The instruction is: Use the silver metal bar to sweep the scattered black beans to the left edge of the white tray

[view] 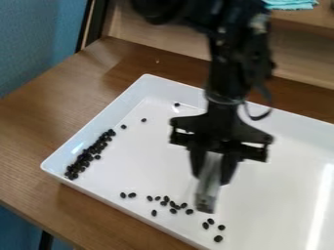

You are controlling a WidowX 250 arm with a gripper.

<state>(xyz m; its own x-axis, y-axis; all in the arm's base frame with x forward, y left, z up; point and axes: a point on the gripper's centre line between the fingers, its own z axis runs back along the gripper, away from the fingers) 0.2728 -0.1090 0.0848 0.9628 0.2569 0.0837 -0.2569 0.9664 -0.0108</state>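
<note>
The black gripper (212,177) hangs over the middle of a white tray, pointing down. It is shut on a pale grey, elongated tool (208,188), whose darker lower end sticks out below the fingertips. Whether that end touches the tray floor I cannot tell. Many small black beans lie in the tray: a dense heap (85,158) along the left wall, a loose row (173,205) near the front wall, left of the tool's end, and several beans (211,221) just below it. A few single beans (143,120) are scattered toward the back left.
The white tray (98,119) has raised walls and runs out of view at the right. It stands on a brown wooden table (39,127). Behind is a light wooden panel (300,63), with a teal cloth (290,4) at the top edge. A blue wall is at the left.
</note>
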